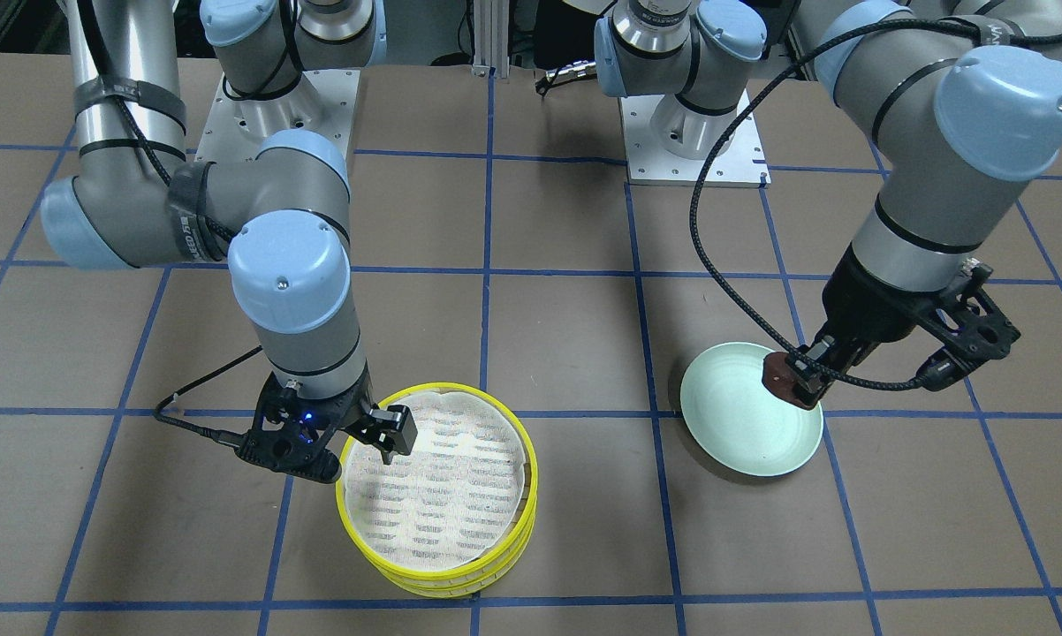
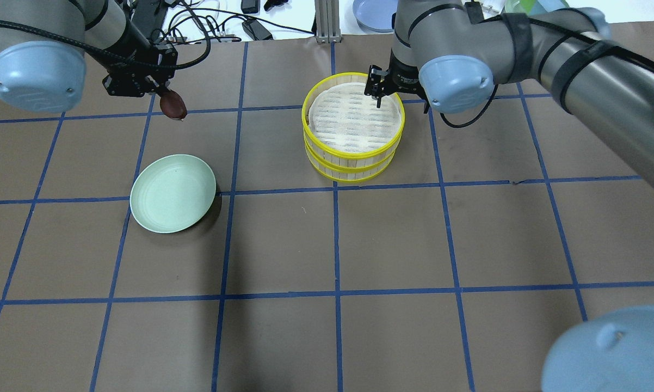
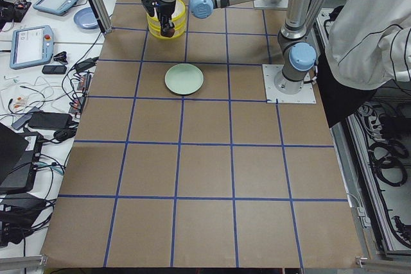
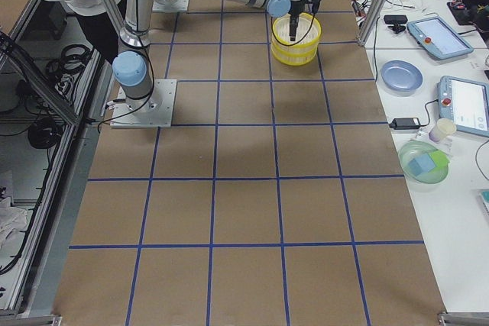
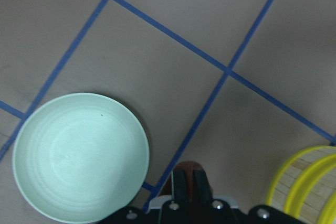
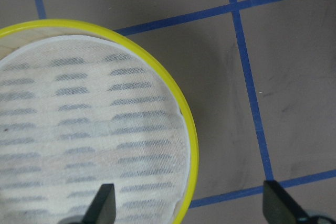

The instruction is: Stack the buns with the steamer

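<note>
Two steamer trays sit stacked; left end effector grips brown bun, right end effector gapes.

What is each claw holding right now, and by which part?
The left claw pinches the dark bun by its upper end. The right claw holds nothing and is open astride the top steamer tray's rim.

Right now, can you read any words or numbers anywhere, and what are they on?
Black strap on the right arm: white letters, too blurred to read.
Black strap on the left arm: white letters, cut off and unreadable.
Tablet screens beside the table: too small to read.
Steamer, plate, brown bun: no writing.
</note>
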You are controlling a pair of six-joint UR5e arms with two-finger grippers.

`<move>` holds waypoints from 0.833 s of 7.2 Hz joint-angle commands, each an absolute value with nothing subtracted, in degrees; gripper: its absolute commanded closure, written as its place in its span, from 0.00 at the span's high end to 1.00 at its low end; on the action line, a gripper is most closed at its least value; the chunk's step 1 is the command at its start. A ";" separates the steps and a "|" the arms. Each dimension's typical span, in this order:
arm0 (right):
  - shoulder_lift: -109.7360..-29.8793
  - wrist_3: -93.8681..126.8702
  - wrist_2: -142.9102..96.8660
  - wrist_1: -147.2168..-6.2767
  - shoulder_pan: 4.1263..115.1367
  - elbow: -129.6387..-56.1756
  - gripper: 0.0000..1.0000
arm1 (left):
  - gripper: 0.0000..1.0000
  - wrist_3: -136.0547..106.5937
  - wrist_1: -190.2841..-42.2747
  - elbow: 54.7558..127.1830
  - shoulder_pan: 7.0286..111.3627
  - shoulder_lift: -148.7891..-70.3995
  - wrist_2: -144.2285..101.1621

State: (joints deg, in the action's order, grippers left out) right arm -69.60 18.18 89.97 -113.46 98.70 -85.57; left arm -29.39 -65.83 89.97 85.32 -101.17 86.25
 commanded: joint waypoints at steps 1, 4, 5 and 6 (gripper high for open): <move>-79.15 9.17 84.46 -101.67 96.78 -85.25 1.00 | 0.00 -40.47 -59.35 89.91 90.07 -103.17 79.39; -83.76 -7.97 84.46 -94.77 90.46 -85.25 1.00 | 0.00 -46.66 -47.50 90.00 97.36 -109.40 72.42; -84.02 -8.00 84.55 -94.66 90.44 -85.34 1.00 | 0.00 -49.11 -45.98 90.00 99.56 -112.03 72.42; -84.20 -7.82 84.64 -94.22 90.53 -85.34 1.00 | 0.42 -49.04 -44.31 90.00 100.45 -114.06 72.42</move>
State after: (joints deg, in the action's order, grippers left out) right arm -83.87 -7.35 84.55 -94.92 90.83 -85.30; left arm -48.17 -46.57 90.00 98.77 -111.44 72.58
